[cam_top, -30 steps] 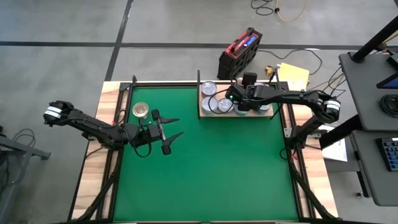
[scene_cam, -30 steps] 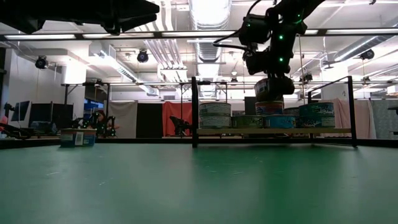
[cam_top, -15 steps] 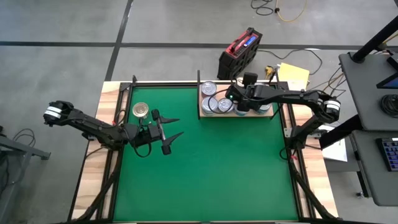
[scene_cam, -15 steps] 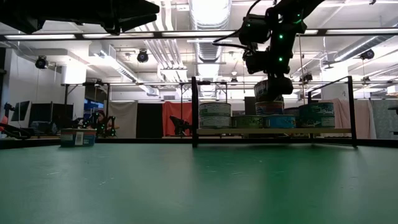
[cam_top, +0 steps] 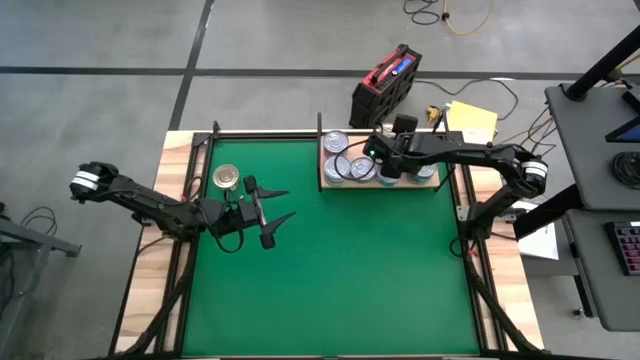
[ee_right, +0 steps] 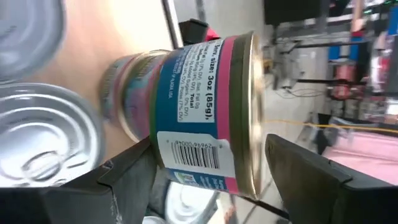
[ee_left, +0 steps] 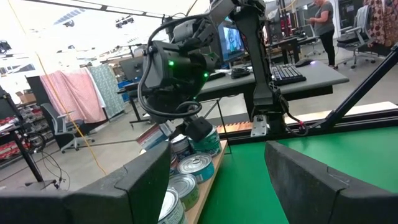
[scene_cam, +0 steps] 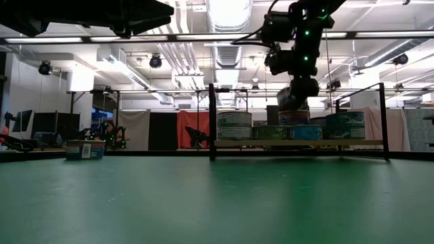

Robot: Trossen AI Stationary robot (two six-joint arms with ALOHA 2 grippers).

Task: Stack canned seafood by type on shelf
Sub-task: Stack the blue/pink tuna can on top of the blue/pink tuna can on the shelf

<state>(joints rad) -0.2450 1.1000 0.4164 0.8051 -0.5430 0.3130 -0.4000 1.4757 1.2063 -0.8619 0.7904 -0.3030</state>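
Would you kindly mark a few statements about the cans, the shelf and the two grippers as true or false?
1. One can stands alone on the green mat, away from the shelf. True.
2. The left gripper is clamped on a can. False: its jaws stand open and empty, over the mat beside the lone can.
3. The right gripper is over the cans on the shelf. True.
4. In the right wrist view, a pink and blue labelled can sits between that gripper's fingers, with a gap on the right-hand side only. True.
5. The shelf lies at the mat's near edge, by the left arm. False: it lies at the far edge, on the right arm's side.
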